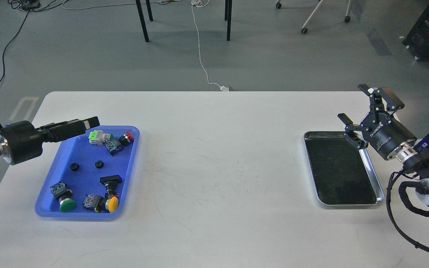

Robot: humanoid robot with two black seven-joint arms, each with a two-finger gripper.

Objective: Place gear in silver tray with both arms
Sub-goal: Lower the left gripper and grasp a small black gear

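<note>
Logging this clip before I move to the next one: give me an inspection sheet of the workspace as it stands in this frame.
Surface: white table, lightly scuffed in the middle.
Job's things: silver tray at the right, dark floor bare; two small black gears lie in the blue tray at the left.
Clutter: pushbutton switches in the blue tray, among them a green-capped one, a yellow-capped one and a red one.
Grippers: left claw over the blue tray's far left corner, seen edge-on, state unclear; right claw open, above the silver tray's far right corner.
Cables: black cable loop by the right arm; white cord on the floor.
Surroundings: grey floor, chair legs.
</note>
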